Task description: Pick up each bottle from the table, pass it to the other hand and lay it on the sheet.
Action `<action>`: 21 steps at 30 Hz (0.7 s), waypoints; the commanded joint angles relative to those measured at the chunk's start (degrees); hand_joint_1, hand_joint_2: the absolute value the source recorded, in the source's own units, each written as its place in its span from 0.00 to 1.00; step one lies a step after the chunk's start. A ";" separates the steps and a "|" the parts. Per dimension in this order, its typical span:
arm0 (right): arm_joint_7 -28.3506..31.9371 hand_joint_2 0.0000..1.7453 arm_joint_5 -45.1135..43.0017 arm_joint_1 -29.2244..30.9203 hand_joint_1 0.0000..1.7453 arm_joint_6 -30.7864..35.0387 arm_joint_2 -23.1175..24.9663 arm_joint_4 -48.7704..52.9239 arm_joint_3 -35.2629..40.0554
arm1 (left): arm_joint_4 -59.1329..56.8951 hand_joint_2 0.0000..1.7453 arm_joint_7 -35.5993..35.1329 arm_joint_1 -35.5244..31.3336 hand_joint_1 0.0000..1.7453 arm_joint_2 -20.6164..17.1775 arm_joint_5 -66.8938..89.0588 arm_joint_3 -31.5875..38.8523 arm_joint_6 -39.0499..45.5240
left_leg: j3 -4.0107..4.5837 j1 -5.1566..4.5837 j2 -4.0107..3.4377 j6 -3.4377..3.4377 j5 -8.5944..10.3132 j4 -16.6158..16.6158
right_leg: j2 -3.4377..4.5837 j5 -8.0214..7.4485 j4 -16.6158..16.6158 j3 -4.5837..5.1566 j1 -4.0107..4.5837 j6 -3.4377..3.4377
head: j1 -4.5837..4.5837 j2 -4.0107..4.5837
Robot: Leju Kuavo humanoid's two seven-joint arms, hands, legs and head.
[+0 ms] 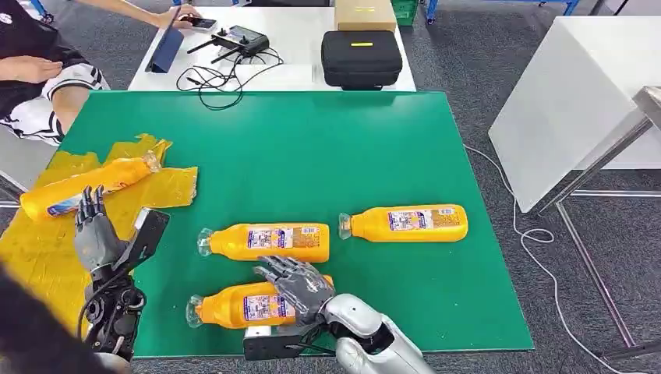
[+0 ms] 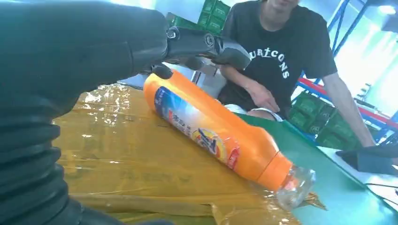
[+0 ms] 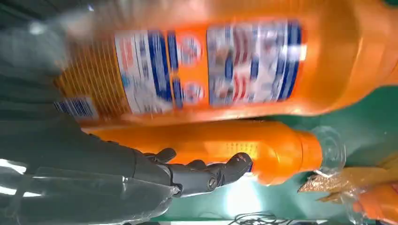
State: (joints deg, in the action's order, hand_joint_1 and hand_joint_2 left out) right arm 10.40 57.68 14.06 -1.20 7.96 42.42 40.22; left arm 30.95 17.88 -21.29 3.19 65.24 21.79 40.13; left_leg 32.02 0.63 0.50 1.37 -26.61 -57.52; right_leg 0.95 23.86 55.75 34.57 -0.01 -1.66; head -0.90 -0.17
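— Four orange bottles?
— Yes: one (image 1: 86,188) lies on the yellow sheet (image 1: 47,257), three on the green table (image 1: 327,156).
— Hands?
— Left hand (image 1: 93,234) spread, empty. Right hand (image 1: 296,287) covers the nearest bottle (image 1: 234,306); grip unclear.

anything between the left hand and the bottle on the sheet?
Nothing. In the head view the left hand overlaps the bottle on the sheet; no bare yellow sheet between them.

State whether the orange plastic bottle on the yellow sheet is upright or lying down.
Lying down: the orange plastic bottle rests lengthwise on the crinkled yellow sheet.
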 commanded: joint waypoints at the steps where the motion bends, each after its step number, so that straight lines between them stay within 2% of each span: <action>1: -0.24 1.00 -0.13 2.69 0.00 -0.60 -0.51 -4.15 2.96 | -2.71 1.00 -0.08 -3.19 0.00 0.78 -0.33 0.75 -0.13 | -0.15 -0.01 0.03 -0.01 -0.03 0.04 | -0.11 0.05 -0.02 -0.16 0.00 -0.01 | 0.00 0.00; 8: -0.24 1.00 -0.13 2.69 0.00 -0.60 -0.51 -4.15 2.96 | -2.71 1.00 -0.08 -3.19 0.00 0.78 -0.33 0.75 -0.13 | -0.07 0.00 0.02 -0.01 -0.01 0.03 | -0.08 0.02 -0.03 -0.07 0.01 -0.01 | 0.00 0.00; 12: -4.18 1.00 -0.75 2.24 0.00 -2.22 -1.47 -4.34 4.03 | -1.93 1.00 2.80 -4.28 0.00 1.82 -4.86 -0.83 -1.08 | -0.24 0.00 0.12 -0.01 -0.05 0.04 | -0.23 0.10 -0.03 -0.27 0.02 -0.01 | 0.00 0.00; 17: -6.91 1.00 -0.42 1.11 0.00 -3.30 -3.34 -5.71 4.57 | -1.55 1.00 2.30 -5.34 0.00 3.26 -5.29 -3.12 -1.94 | -0.13 -0.01 0.19 0.00 0.01 0.04 | -0.25 0.05 -0.06 -0.17 0.01 -0.02 | 0.00 0.00; 18: -7.36 1.00 -0.26 0.88 0.06 -3.41 -3.50 -5.80 4.73 | -1.55 1.00 2.14 -5.39 0.00 3.37 -5.36 -3.43 -1.82 | -0.26 -0.01 0.29 0.01 -0.01 0.06 | -0.39 0.11 -0.08 -0.34 0.02 -0.03 | 0.00 0.00; 19: -8.21 1.00 0.11 0.73 0.54 -3.71 -3.69 -6.13 4.98 | -1.60 1.00 2.11 -5.44 0.00 3.47 -5.61 -3.66 -1.87 | -0.18 -0.02 0.23 0.01 0.00 0.04 | -0.30 0.07 -0.06 -0.23 0.01 -0.02 | 0.00 0.00; 20: -8.84 1.00 0.46 0.53 0.84 -4.07 -3.89 -6.48 5.35 | -1.74 1.00 1.92 -5.43 0.00 3.37 -6.14 -4.43 -1.71 | -0.21 -0.01 0.22 0.00 0.00 0.05 | -0.28 0.06 -0.08 -0.26 0.02 -0.02 | 0.00 0.00; 21: -9.04 1.00 0.72 0.44 0.90 -4.31 -4.01 -6.78 5.64 | -1.79 1.00 1.93 -5.45 0.00 3.37 -6.41 -4.68 -1.72 | -0.34 -0.02 0.29 0.00 -0.02 0.08 | -0.39 0.11 -0.11 -0.41 0.02 -0.03 | 0.02 0.00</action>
State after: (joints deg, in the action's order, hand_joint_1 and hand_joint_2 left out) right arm 4.19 57.44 14.78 -3.65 7.17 40.89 42.77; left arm 30.95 20.65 -23.25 5.22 60.15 20.52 38.84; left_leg 31.87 0.60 0.50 1.38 -26.61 -57.53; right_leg 0.96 23.86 55.73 34.46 -0.01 -1.66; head -0.87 -0.17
